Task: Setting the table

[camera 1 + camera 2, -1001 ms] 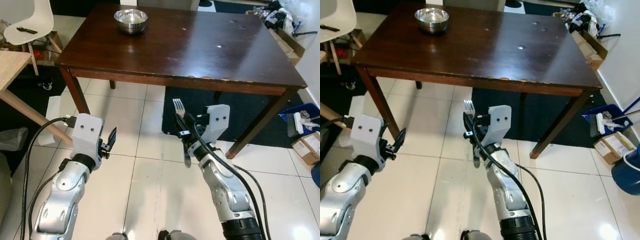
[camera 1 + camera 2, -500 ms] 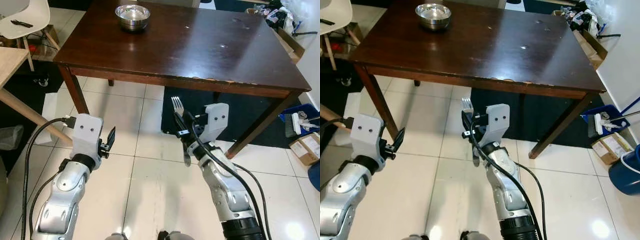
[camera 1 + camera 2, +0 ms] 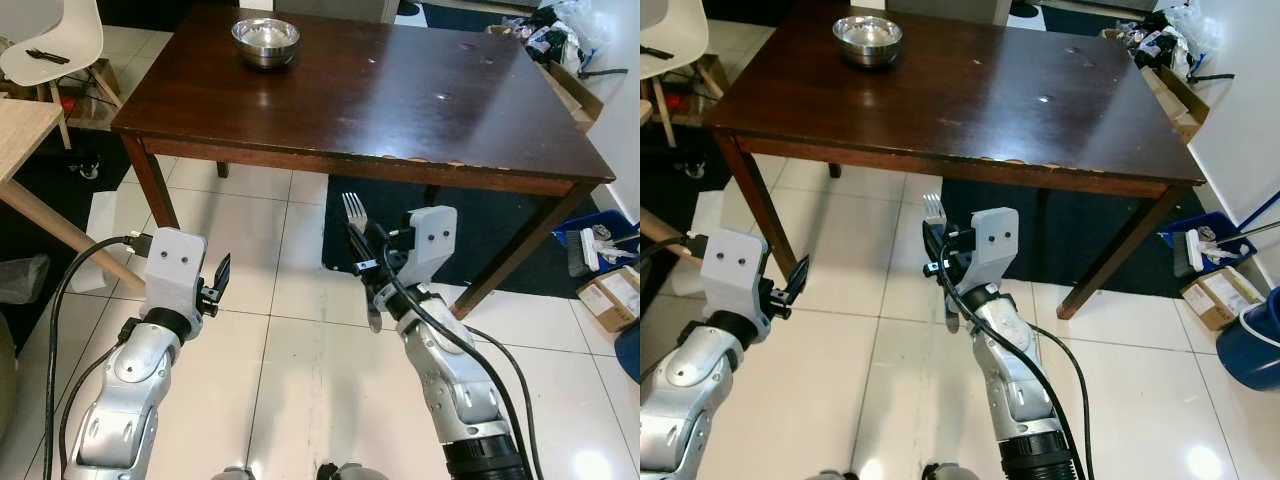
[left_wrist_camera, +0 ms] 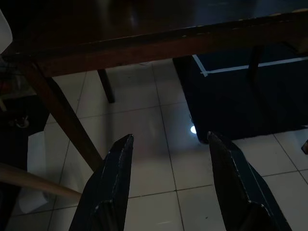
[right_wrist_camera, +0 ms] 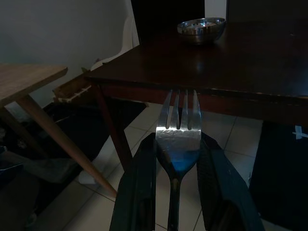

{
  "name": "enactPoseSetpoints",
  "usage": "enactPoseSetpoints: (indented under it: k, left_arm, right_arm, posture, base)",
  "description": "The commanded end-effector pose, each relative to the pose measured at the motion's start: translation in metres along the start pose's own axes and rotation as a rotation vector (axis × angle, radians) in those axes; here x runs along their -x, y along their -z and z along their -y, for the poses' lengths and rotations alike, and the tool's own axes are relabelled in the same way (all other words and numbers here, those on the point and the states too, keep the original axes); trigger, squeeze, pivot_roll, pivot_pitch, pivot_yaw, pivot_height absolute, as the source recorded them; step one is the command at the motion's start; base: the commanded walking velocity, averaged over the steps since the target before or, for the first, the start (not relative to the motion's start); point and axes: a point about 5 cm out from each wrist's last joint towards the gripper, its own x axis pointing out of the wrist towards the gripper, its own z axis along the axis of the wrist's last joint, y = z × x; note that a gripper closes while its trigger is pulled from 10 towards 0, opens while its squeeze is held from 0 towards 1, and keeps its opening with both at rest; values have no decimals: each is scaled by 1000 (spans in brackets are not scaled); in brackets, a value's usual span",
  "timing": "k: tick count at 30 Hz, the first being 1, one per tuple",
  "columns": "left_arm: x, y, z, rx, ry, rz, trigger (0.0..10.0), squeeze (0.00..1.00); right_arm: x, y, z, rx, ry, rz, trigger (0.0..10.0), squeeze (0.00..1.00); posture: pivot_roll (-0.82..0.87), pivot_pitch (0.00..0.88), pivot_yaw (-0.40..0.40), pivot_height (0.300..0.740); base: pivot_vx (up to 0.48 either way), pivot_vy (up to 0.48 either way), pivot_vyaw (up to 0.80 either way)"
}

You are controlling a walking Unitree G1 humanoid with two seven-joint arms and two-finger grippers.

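Note:
A dark wooden table (image 3: 400,95) stands ahead of me, with a steel bowl (image 3: 265,41) near its far left corner. My right gripper (image 3: 362,252) is shut on a silver fork (image 3: 355,213), tines up, held over the tiled floor short of the table's near edge. In the right wrist view the fork (image 5: 179,130) sits between both black fingers (image 5: 144,183), with the bowl (image 5: 201,29) beyond. My left gripper (image 3: 220,278) hangs lower left over the floor, open and holding nothing; its two fingers (image 4: 110,183) stand apart in the left wrist view.
A white chair (image 3: 50,40) and a light wooden table (image 3: 25,130) stand at the left. A dark rug (image 3: 470,230) lies under the table's right half. Boxes (image 3: 610,295) and clutter sit at the right by the wall. White tiles (image 3: 300,380) lie between me and the table.
The view has shifted slightly as the camera moved. Both grippers keep their poses and the fork stays held.

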Motion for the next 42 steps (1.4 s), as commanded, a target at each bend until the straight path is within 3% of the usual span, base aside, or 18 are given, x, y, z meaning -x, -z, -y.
enactPoseSetpoints:
  k: [1, 42]
  left_arm:
    - [1, 5, 1, 6, -1, -16, 10000, 0]
    - [0, 1, -2, -8, -1, 8, 10000, 0]
  right_arm:
    - [1, 0, 0, 7, 2, 3, 10000, 0]
    - [0, 2, 0, -6, 11, 2, 10000, 0]
  posture:
    - [-3, 19, -10, 740]
    - [5, 17, -1, 740]
  base:
    - [0, 0, 0]
    - [23, 0, 0]
